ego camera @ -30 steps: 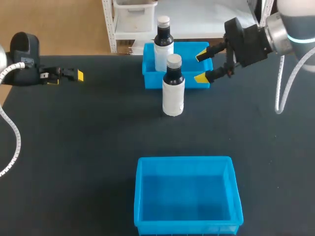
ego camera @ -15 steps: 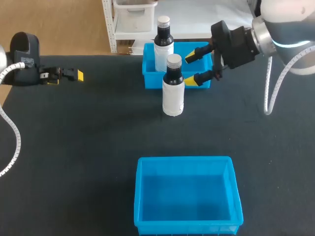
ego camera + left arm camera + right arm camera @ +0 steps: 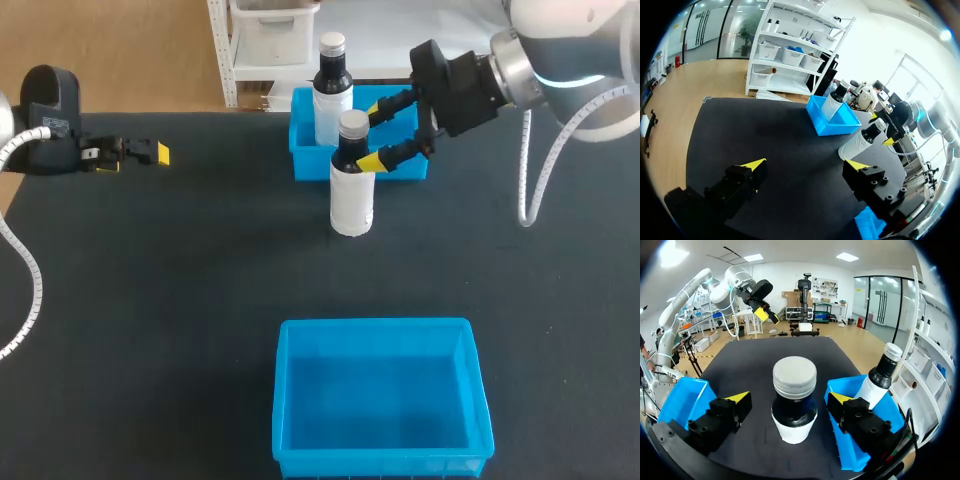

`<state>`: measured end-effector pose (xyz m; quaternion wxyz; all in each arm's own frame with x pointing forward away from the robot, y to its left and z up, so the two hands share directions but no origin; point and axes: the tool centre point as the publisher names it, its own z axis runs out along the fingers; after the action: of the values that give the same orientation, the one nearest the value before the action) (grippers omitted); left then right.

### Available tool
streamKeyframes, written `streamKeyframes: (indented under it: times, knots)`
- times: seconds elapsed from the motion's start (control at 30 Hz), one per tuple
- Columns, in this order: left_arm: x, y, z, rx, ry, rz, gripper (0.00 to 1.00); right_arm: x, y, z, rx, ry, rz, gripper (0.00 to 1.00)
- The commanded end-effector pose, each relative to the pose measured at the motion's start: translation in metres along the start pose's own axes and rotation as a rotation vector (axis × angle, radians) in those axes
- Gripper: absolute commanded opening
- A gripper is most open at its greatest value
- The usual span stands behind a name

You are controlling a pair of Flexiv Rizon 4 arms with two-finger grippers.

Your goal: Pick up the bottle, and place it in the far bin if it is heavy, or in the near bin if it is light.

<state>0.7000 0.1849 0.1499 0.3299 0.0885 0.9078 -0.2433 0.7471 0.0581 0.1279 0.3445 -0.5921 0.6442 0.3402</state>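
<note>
Two bottles (image 3: 352, 195), two bins (image 3: 380, 400), left fingers (image 3: 160, 153) spread, right fingers (image 3: 371, 160) spread around one

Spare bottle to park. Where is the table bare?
Bare table lies between the left gripper and the standing bottle, and between that bottle and the near bin. Crowded: the open right gripper flanks the bottle, just before the far bin holding another bottle.

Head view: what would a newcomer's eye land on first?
The right claw stands out most: it is open, its yellow tips flanking the dark neck of the white bottle, which stands upright on the black table just in front of the far bin. A second bottle stands inside that bin, and the bright blue near bin sits at the table's front.
</note>
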Motion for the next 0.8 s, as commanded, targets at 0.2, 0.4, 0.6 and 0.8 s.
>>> streamKeyframes:
  times: [0.2, 0.4, 0.6, 0.8]
  knots:
    - [0.0, 0.0, 0.0, 0.0, 0.0, 0.0, 1.0, -0.003, 0.0, 0.012, -0.022, 0.002, 0.0, 1.0]
    - [0.0, 0.0, 0.0, 0.0, 0.0, 0.0, 1.0, -0.002, -0.001, 0.018, -0.03, 0.006, 0.004, 1.0]
    - [0.0, 0.0, 0.0, 0.0, 0.0, 0.0, 1.0, -0.003, -0.001, 0.022, -0.033, 0.007, 0.005, 1.0]
    - [0.0, 0.0, 0.0, 0.0, 0.0, 0.0, 1.0, -0.004, -0.002, 0.024, -0.038, 0.01, 0.007, 1.0]
